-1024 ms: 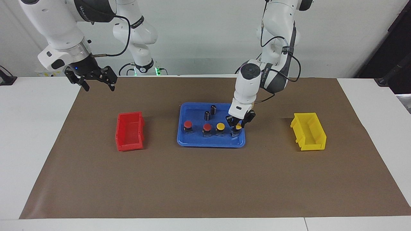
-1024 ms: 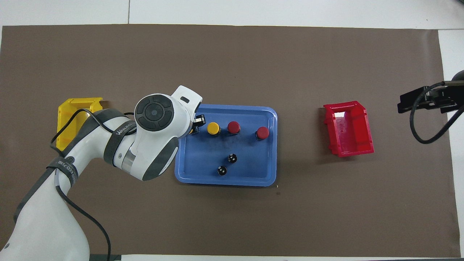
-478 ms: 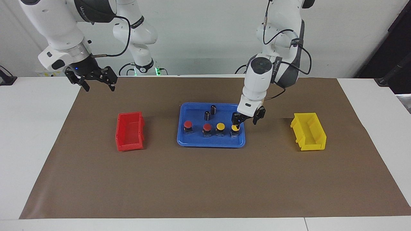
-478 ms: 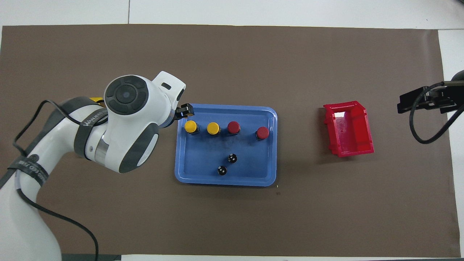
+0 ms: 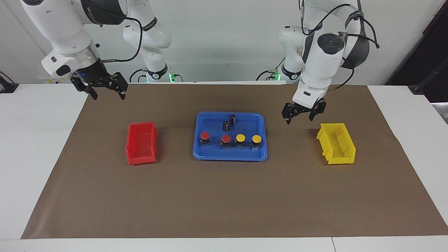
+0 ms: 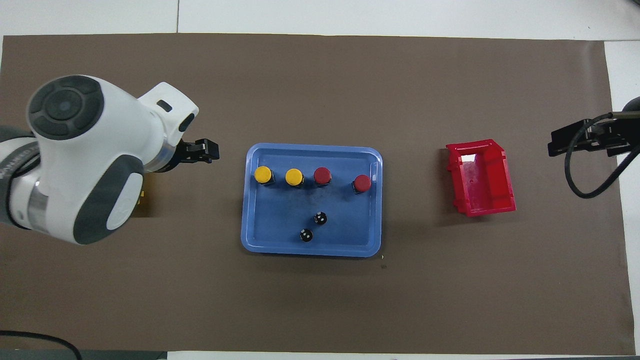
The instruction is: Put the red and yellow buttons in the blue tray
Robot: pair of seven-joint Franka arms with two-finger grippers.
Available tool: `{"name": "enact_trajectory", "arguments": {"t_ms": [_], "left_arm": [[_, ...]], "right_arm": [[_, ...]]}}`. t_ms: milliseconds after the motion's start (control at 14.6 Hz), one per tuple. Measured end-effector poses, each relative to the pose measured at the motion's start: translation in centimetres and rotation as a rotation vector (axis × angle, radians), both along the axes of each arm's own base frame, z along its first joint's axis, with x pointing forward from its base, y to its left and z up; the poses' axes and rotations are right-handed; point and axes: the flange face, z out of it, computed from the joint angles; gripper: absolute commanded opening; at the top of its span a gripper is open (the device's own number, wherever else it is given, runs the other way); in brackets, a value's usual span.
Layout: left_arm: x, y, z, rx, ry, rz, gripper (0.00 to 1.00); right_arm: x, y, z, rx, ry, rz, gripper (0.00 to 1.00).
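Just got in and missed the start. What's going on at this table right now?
All four buttons, two red and two yellow, stand in a row in the blue tray, with two small dark cylinders nearer the robots. Nothing is being held. The left gripper is open, over the mat between the tray and the yellow bin. The right gripper waits open, up near the mat's edge, by the red bin.

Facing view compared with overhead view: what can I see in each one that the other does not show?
Only the facing view shows the whole yellow bin and the arm bases. Only the overhead view looks straight down on the tops of the two dark cylinders. Both show the blue tray holding four buttons, and the red bin.
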Motion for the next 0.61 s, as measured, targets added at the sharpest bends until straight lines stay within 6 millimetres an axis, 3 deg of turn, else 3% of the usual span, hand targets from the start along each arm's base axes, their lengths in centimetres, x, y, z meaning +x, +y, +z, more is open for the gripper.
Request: {"name": "enact_trajectory", "arguments": {"t_ms": [273, 614], "left_arm": [[1.0, 5.9, 4.6, -0.007, 0.017, 0.009, 1.00], [1.1, 13.7, 6.1, -0.009, 0.072, 0.047, 1.00]], "right_arm": [[0.0, 0.0, 0.0, 0.000, 0.001, 0.000, 1.00], [0.0, 0.1, -0.1, 0.000, 0.003, 0.001, 1.00]]}}
